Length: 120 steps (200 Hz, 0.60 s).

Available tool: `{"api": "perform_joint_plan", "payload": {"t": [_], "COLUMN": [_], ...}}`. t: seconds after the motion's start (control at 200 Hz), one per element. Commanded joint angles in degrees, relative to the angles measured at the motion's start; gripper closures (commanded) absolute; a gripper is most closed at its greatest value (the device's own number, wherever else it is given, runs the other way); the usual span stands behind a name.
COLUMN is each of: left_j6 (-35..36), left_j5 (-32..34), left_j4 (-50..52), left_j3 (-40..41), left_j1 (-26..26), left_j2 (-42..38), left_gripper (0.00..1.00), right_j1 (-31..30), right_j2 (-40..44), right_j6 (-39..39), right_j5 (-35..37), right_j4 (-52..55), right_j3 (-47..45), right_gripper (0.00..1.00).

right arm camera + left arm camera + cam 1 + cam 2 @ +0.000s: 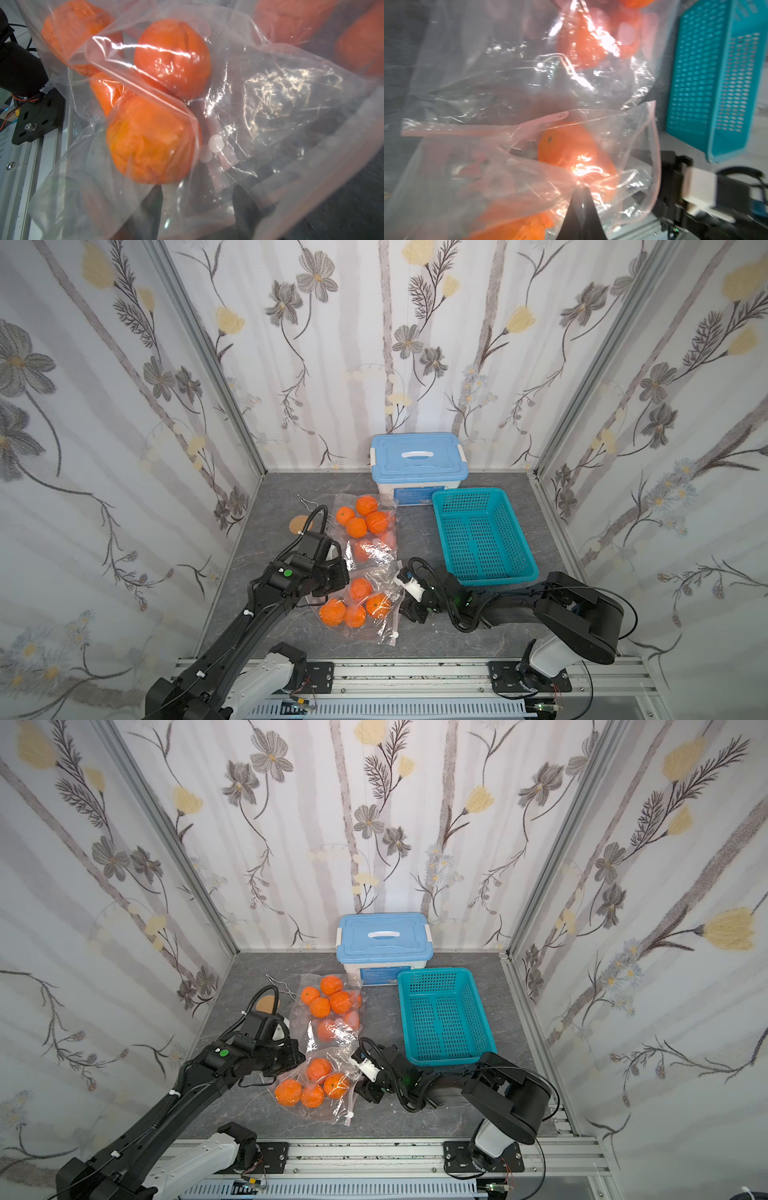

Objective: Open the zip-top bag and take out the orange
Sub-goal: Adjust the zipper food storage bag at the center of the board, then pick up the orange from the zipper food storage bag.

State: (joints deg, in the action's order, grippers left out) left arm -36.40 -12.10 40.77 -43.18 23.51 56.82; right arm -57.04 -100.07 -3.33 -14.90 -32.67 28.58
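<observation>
Zip-top bag of clear crinkled plastic (384, 630) lies on the grey stone-patterned worktop (449, 639) between the two arms. It is nearer the robot than a second clear bag of oranges (376, 549) behind it. Four round oranges show through its film in both top views, bunched toward the robot's side.

The left claw (581, 207) has its tips together, pinching a fold of the bag's film on the left side. The right claw (404, 603) sits just beside the bag's opposite side. In the right wrist view its two dark fingers (246, 204) look apart, with film draped over them and nothing gripped.

What matters for the next move is that the pinkish zip strip (467, 129) runs along the side facing the right claw, with its small white slider (395, 634) at the end toward the robot. In the left wrist view the two lips seem to part there, so the mouth is probably at least partly open.

The stem-marked orange (378, 605) lies just inside that side, so the right arm is the nearer one to reach in. It would need to enter sideways, toward the left arm, while the pinch anchors the far side.
</observation>
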Motion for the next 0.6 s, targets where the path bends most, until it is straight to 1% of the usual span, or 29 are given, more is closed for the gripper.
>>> {"api": "perform_joint_plan", "payload": {"t": [0.0, 0.1, 0.14, 0.25, 0.39, 0.5, 0.56, 0.595], "left_j6": [-4.28, -5.09, -5.42, -6.98, -7.92, -8.88, -9.12, -9.04], "left_j5": [12.05, 14.69, 14.62, 12.23, 8.78, 5.65, 4.81, 4.44], "left_j4": [-4.07, -7.24, -8.68, -13.08, -17.84, -22.47, -23.60, -23.96], "left_j3": [2.34, 5.21, 6.59, 10.19, 13.24, 15.51, 16.14, 16.27], "left_j1": [-0.82, -1.37, -2.10, -3.93, -4.69, -4.86, -4.87, -4.87], "left_j2": [2.07, 3.83, 4.57, 5.79, 8.87, 10.67, 11.09, 11.20], "left_gripper": [1.00, 1.00, 1.00, 1.00, 1.00, 1.00, 1.00, 1.00], "right_j1": [-1.19, -2.91, -3.32, -3.95, -5.11, -6.54, -7.17, -7.53], "right_j2": [-0.18, -0.51, -0.91, -2.54, -5.63, -7.93, -9.09, -9.72], "right_j6": [1.73, 3.07, 3.62, 4.45, 5.41, 6.13, 6.06, 5.99], "right_j5": [-0.72, 0.50, 0.60, 0.59, -0.98, -1.48, -2.22, -2.44], "right_j4": [-2.76, -1.40, -0.76, 0.26, 1.99, 3.54, 3.77, 3.98], "right_j3": [1.16, 2.94, 3.98, 6.77, 10.69, 13.61, 13.70, 15.95], "right_gripper": [0.38, 0.35, 0.34, 0.30, 0.23, 0.21, 0.21, 0.21]}}
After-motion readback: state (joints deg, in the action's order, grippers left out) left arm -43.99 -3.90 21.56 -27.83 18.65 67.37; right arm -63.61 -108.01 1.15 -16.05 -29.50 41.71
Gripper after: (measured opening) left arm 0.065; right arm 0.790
